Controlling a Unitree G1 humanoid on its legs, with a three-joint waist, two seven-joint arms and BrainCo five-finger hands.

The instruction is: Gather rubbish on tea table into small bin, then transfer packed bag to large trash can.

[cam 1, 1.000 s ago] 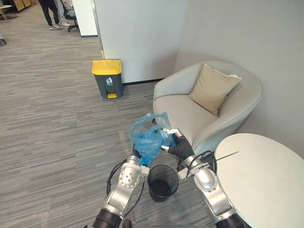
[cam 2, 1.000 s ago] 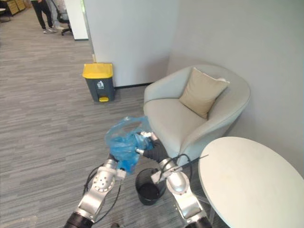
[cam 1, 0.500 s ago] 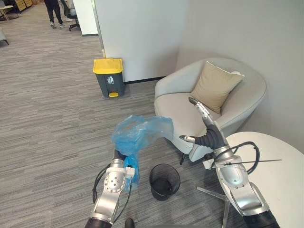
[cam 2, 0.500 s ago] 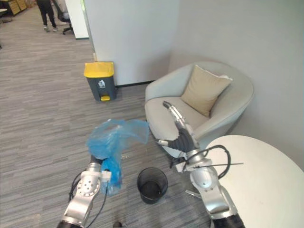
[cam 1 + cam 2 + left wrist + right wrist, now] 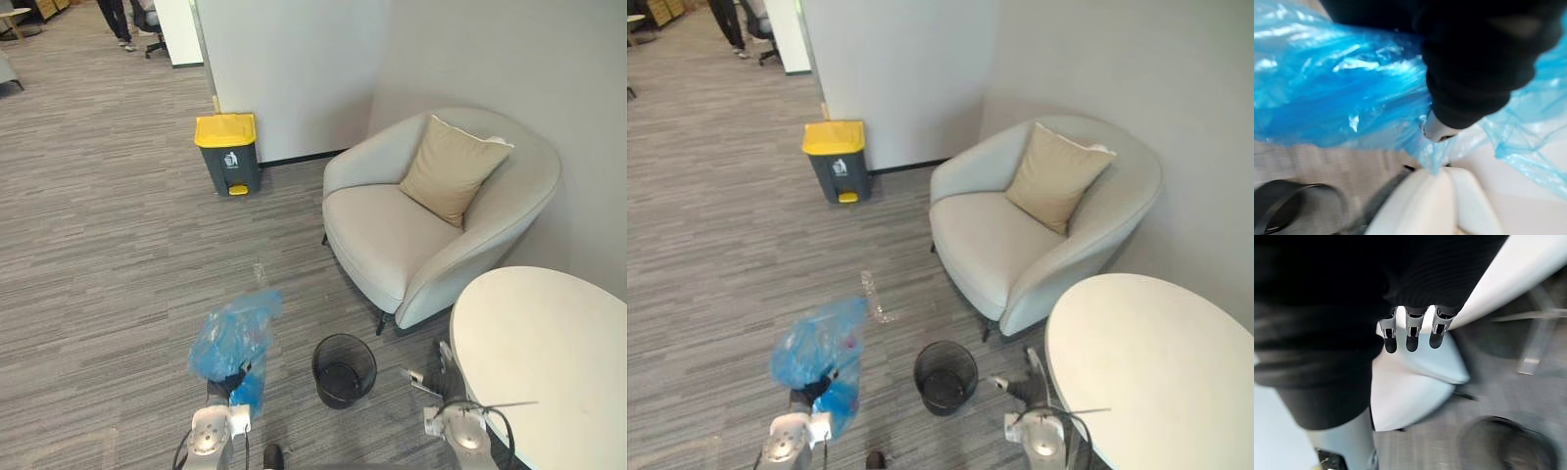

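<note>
A crumpled blue rubbish bag (image 5: 231,338) is bunched up over the carpet, left of the small black bin (image 5: 344,368). My left hand (image 5: 1439,128) is shut on the blue plastic (image 5: 1327,93), its dark cover showing just under the bag (image 5: 225,382). My right hand (image 5: 1029,377) hangs low beside the round white table (image 5: 549,352), its fingers (image 5: 1408,333) straight and holding nothing. The large grey trash can with a yellow lid (image 5: 227,152) stands against the white wall across the carpet.
A pale armchair (image 5: 392,240) with a tan cushion (image 5: 453,168) sits right of the trash can. A clear bit of plastic (image 5: 872,299) lies on the carpet between the bag and the can. A person's legs (image 5: 116,18) show far off.
My right hand let go of the bag and dropped low beside the table. The left arm came down and to the left with the bag.
</note>
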